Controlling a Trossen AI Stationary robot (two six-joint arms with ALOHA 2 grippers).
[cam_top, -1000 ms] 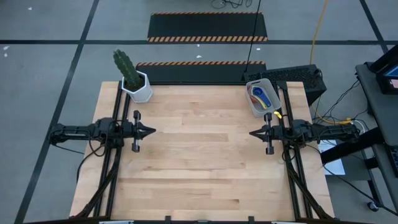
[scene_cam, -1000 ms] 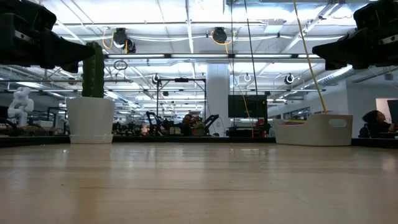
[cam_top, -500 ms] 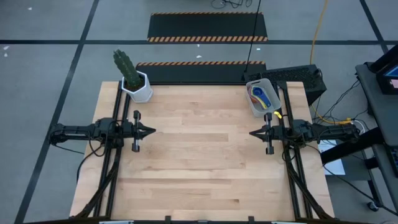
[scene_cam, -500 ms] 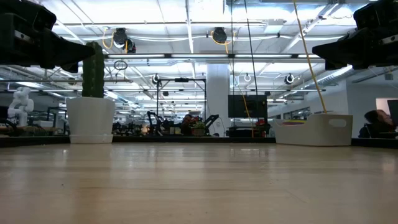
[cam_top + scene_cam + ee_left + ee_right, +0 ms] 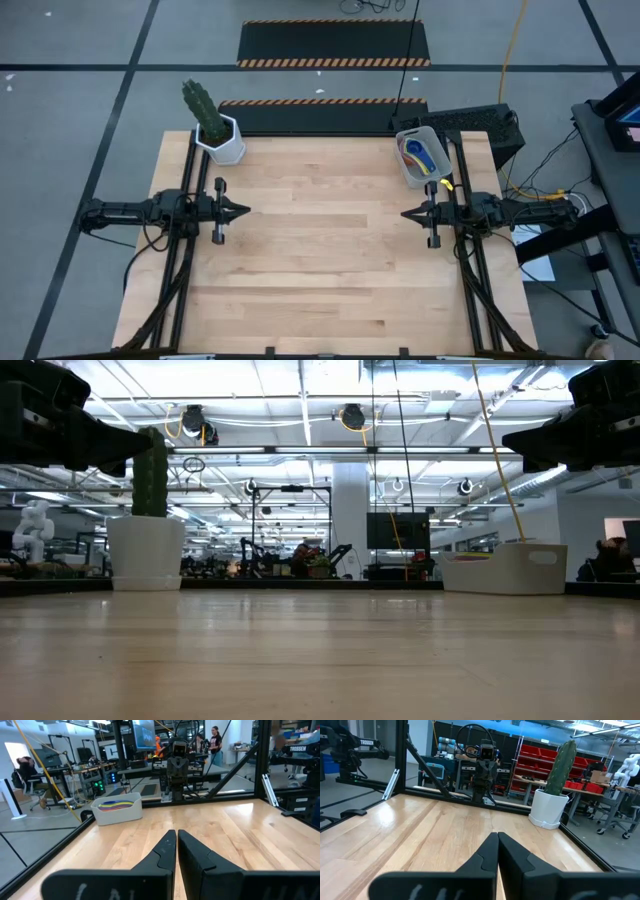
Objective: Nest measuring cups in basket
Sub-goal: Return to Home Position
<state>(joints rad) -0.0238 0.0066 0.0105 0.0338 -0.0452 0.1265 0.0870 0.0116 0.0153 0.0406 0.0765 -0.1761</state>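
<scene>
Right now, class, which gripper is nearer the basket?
The right. The right gripper is close beside the basket on the table's right side; the left gripper is across the table, far off.

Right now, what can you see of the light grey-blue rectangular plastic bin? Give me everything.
The light grey-blue rectangular plastic bin is a smooth tub with rounded corners and an oval grip slot high on one wall. It stands upright, open-topped and slightly askew, at a corner of the wooden table. Stacked coloured measuring cups lie inside, blue uppermost. The shut right gripper is near but apart.
</scene>
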